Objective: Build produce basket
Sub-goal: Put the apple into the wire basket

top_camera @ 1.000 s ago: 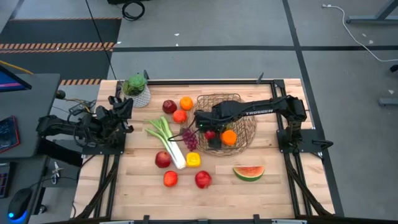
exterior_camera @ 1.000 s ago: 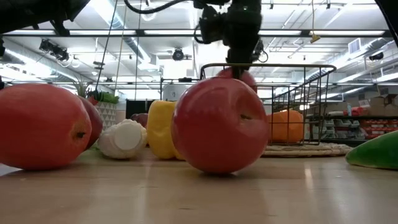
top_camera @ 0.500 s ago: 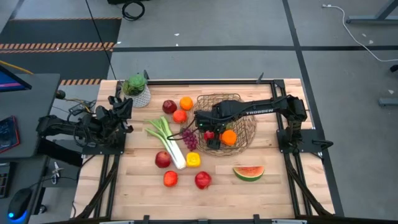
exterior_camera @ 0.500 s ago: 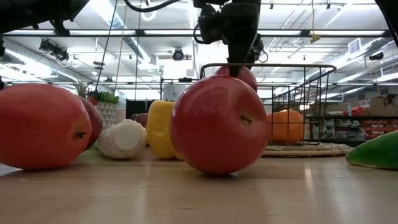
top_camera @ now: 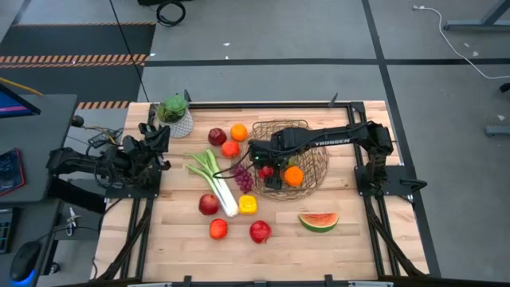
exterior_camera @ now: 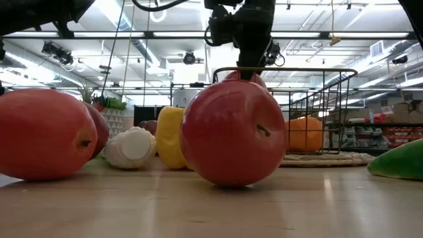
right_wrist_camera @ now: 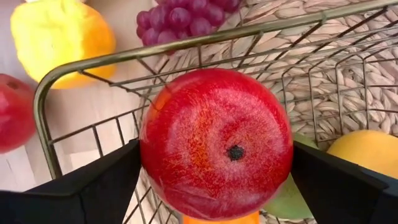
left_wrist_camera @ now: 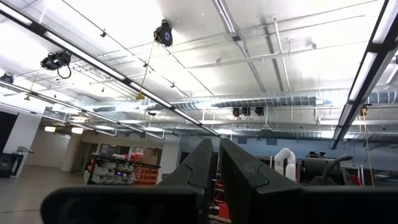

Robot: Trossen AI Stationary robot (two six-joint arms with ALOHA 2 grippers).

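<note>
I count one basket (top_camera: 307, 137). Red apples (top_camera: 209, 205): four, one inside the basket. Oranges (top_camera: 238, 131): two, one inside the basket. One yellow pepper (top_camera: 248, 205), one grape bunch (top_camera: 243, 178), one leek (top_camera: 213, 180), one watermelon slice (top_camera: 319, 222), one potted plant (top_camera: 174, 113).

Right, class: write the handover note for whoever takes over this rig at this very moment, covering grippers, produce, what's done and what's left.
Right gripper: over the round tan wire basket, wide fingers either side of a red toy apple inside the rim; held or just released, cannot tell.
Left gripper: shut, empty, parked at the table's left edge.
Done: an orange lies in the basket.
Left on the table: green-and-white leek, purple grapes, yellow pepper, watermelon slice, other round red and orange fruits.
</note>
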